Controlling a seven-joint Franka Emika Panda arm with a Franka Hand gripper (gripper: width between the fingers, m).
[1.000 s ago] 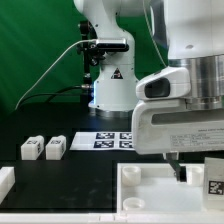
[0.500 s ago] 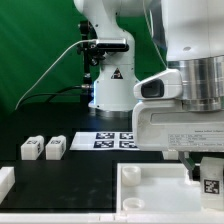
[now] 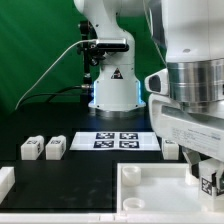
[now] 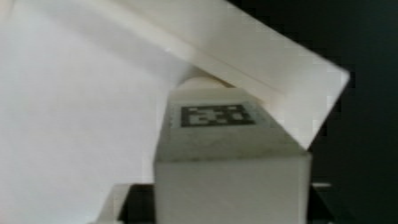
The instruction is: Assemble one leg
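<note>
Pincer point(image 3: 207, 176) lower, leg's point(image 3: 210, 181) tag unreadable.

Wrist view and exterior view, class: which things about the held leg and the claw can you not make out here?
- Claw: exterior view, cut by the frame edge.
- Leg: wrist view, lower end cut off; contact with the tabletop hidden.
- Leg tag: exterior view, too small to read.
- Two loose legs: tags too small.
</note>
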